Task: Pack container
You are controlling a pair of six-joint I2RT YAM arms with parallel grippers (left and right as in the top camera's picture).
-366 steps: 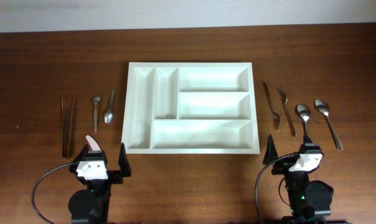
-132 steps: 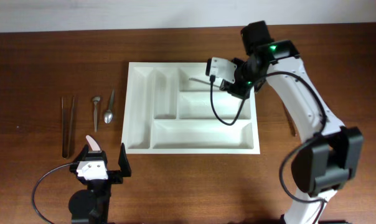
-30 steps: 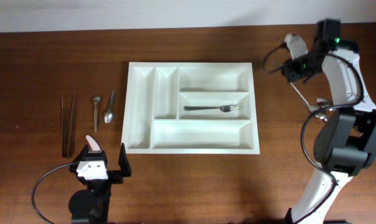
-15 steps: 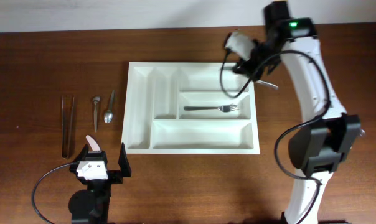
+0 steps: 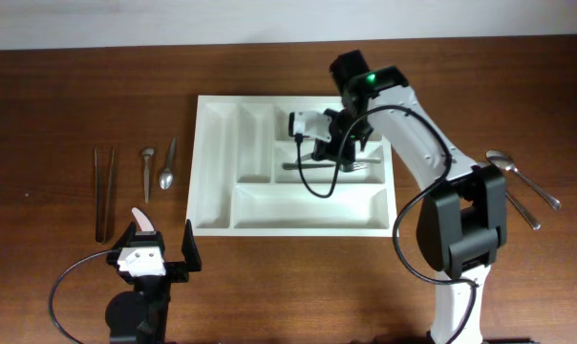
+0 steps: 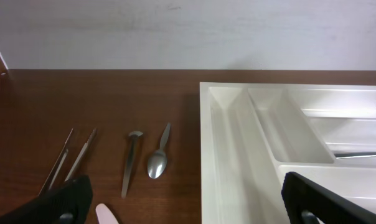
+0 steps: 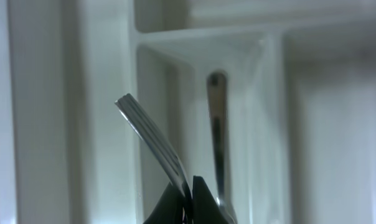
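Note:
The container (image 5: 201, 172) is a white compartment tray in the middle of the table, and its left part shows in the left wrist view (image 6: 206, 155). One fork (image 5: 312, 166) lies in its middle long compartment. My right gripper (image 5: 338, 145) hangs over that compartment, shut on a second fork (image 7: 152, 134). That fork slants up from the shut jaws (image 7: 191, 199), with the lying fork (image 7: 217, 137) just beside it below. My left gripper (image 5: 161, 239) rests near the front left edge, open and empty (image 6: 191, 205).
Left of the tray lie tongs (image 5: 103, 191) and two small spoons (image 5: 147, 172) (image 5: 168, 167); the spoons also show in the left wrist view (image 6: 131, 168) (image 6: 157, 163). A spoon (image 5: 527, 182) and another piece of cutlery (image 5: 523, 210) lie at the far right.
My right arm has swung from the table's right side back over the tray, carrying a fork. The left arm has not moved.

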